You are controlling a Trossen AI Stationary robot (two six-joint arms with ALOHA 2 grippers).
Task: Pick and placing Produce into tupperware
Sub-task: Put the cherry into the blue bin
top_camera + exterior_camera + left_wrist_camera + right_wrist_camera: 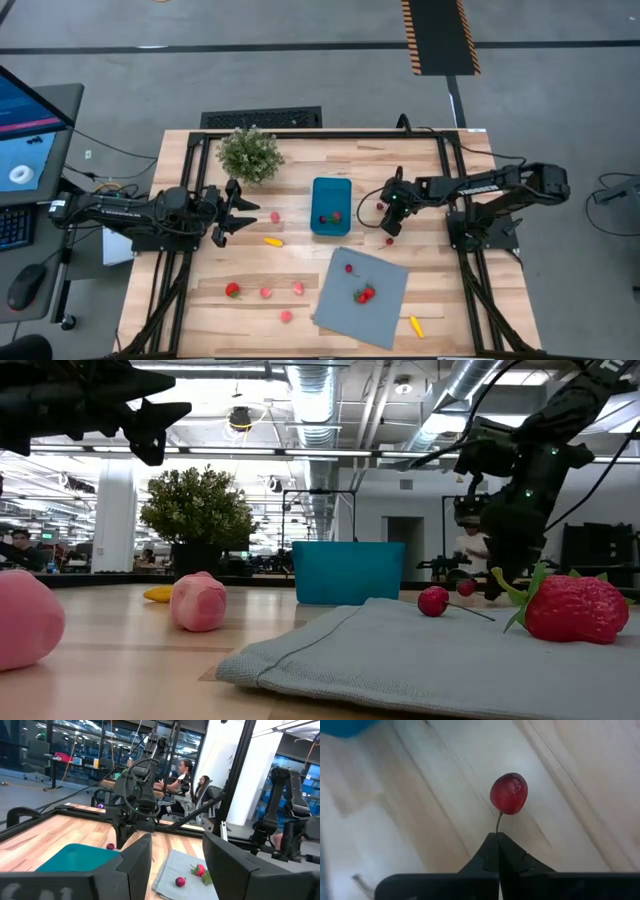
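Observation:
The teal-blue tupperware (331, 205) stands at the table's middle with a few pieces of produce inside. My right gripper (391, 225) is just right of it, pointing down, shut on the stem of a small red cherry (509, 793). My left gripper (238, 211) hovers open and empty left of the tub, above the table; it also shows in the left wrist view (175, 865). Loose produce lies on the wood: a yellow piece (272, 241), a pink piece (275, 217), a red strawberry (232, 290) and several pink pieces near the front. My right gripper pinches the cherry's thin stem (498, 822) between its two fingertips, at the stem's free end. The fingers come from above, pointing down at the table. The cherry sits just beyond the fingertips; whether it rests on the wood or is lifted clear, I cannot tell.
A grey-blue sheet (380, 275) lies in front of the tub with a strawberry (364, 294) and a cherry (349, 268) on it. A yellow piece (415, 325) lies at its right corner. A green potted plant (250, 153) stands at the far left. Another cherry (380, 207) lies by my right gripper.

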